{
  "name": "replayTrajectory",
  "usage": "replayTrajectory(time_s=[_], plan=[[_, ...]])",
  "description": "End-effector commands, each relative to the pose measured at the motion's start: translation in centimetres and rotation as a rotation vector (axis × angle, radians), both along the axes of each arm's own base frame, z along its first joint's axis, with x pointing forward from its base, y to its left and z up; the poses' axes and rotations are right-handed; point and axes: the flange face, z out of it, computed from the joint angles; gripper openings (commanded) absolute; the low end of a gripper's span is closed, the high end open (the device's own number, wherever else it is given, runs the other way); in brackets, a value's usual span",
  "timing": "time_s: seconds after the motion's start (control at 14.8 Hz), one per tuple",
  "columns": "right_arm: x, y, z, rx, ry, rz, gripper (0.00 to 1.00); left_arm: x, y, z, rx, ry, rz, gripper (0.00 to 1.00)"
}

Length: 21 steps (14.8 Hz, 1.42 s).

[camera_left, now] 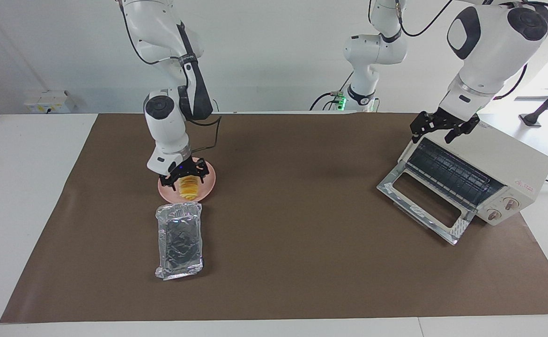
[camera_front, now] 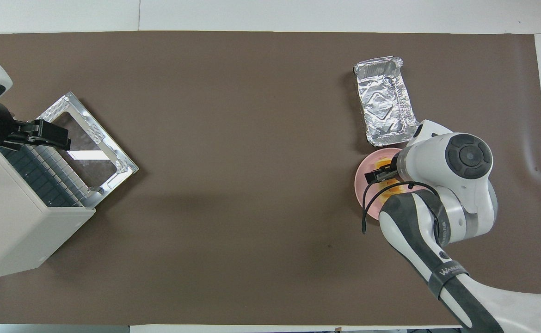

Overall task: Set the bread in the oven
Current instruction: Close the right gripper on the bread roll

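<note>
The right gripper (camera_left: 184, 175) is down low over the bread (camera_left: 189, 187), its fingers spread wide to either side of the loaf and not yet closed on anything. From above, the right gripper (camera_front: 381, 175) and the arm's wrist cover most of the bread (camera_front: 387, 187), so whether the fingertips touch the slices cannot be told. The bread lies on a round pink plate (camera_left: 208, 186), a short row of yellow-orange slices, toward the right arm's end of the table. Just beside the plate (camera_front: 362, 178), farther from the robots, sits a crinkled foil tray (camera_left: 179, 240) with nothing in it; in the overhead view the tray (camera_front: 385, 106) nearly meets the plate's rim.

At the left arm's end of the table stands the cream-white oven (camera_left: 499, 173), turned at an angle, its glass door (camera_left: 424, 201) dropped flat open and the dark wire rack showing inside. Two round knobs sit on its front panel. The left gripper (camera_left: 444, 127) waits over the top front edge of the oven (camera_front: 16, 222), its fingers wide apart and holding nothing; in the overhead view the left gripper (camera_front: 44, 135) shows above the rack.

A brown mat (camera_left: 292, 234) covers the table under all of it
</note>
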Motion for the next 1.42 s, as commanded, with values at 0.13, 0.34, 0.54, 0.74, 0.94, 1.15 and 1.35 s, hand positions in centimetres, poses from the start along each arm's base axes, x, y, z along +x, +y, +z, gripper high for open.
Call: replayTrajectory(time_s=[0.13,0.34,0.54,0.74,0.94,1.15,1.35], plan=[[0.3,-0.1,-1.3,-0.006,-0.005,-0.003,1.0,-0.6,0.2,0.3,-0.006,0.0,-0.01,1.0],[0.3,-0.1,-1.4,-0.005,-0.004,-0.038,0.99,-0.6,0.2,0.3,-0.006,0.001,-0.01,1.0],[0.2,0.4,-1.3,-0.006,0.004,-0.056,0.85,-0.6,0.2,0.3,-0.006,0.0,-0.01,1.0],[0.1,0.4,-1.3,-0.007,0.01,-0.054,0.32,-0.6,0.2,0.3,-0.006,0.0,-0.01,1.0],[-0.2,0.4,-1.4,-0.015,0.038,-0.055,0.0,-0.6,0.2,0.3,-0.006,0.0,-0.01,1.0],[0.0,0.4,-1.1,-0.014,0.036,-0.048,0.0,-0.6,0.2,0.3,-0.006,0.0,-0.01,1.0],[0.9,0.4,0.6,-0.023,0.062,-0.053,0.0,-0.6,0.1,0.3,-0.006,0.001,-0.012,1.0]])
